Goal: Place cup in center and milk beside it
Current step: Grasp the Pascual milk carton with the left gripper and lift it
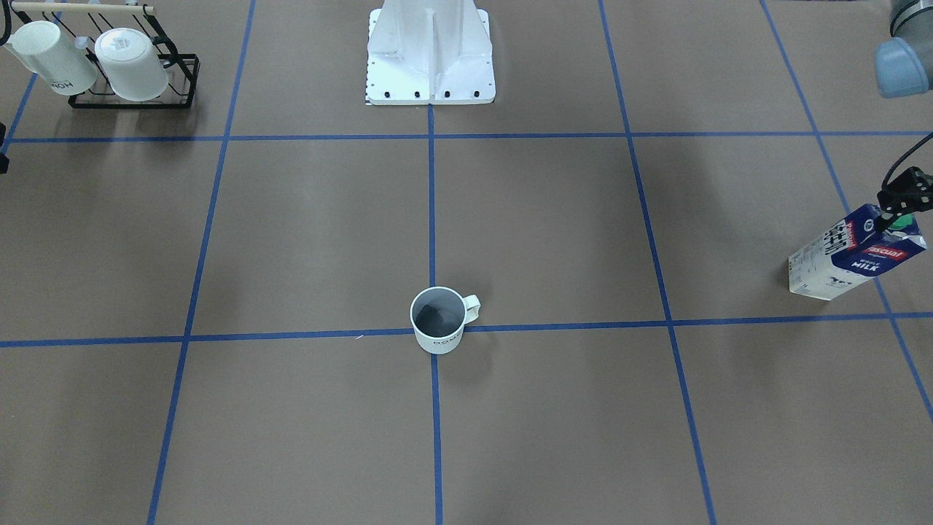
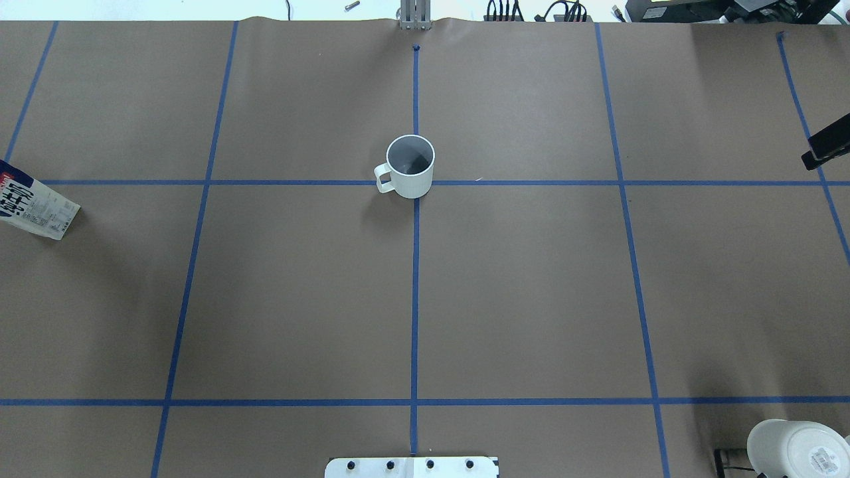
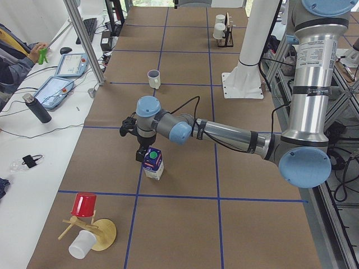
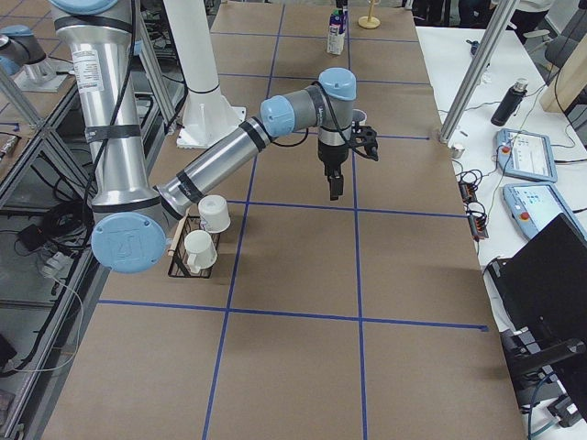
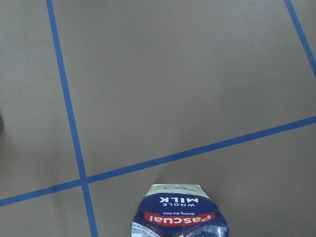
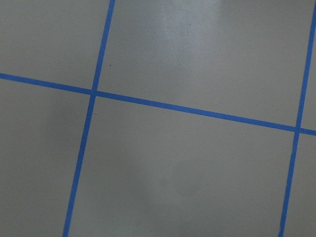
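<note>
The cup [image 1: 439,321] is a white mug with a dark grey inside. It stands upright on the crossing of the blue tape lines at the table's middle and also shows in the overhead view [image 2: 410,166]. The milk [image 1: 856,251], a navy and white carton with a green cap, stands far out on my left side [image 2: 33,206]. My left gripper [image 1: 891,215] is right at the carton's top [image 5: 180,215]. I cannot tell whether it grips it. My right gripper [image 2: 827,147] hangs over bare table on my right side, holding nothing. Its jaws are open.
A black wire rack [image 1: 131,69] with two all-white mugs stands near the robot's base [image 1: 430,58] on my right. A wooden stand [image 3: 90,230] with a red and a white cup is at the left end. Operators' tablets lie beyond the far edge.
</note>
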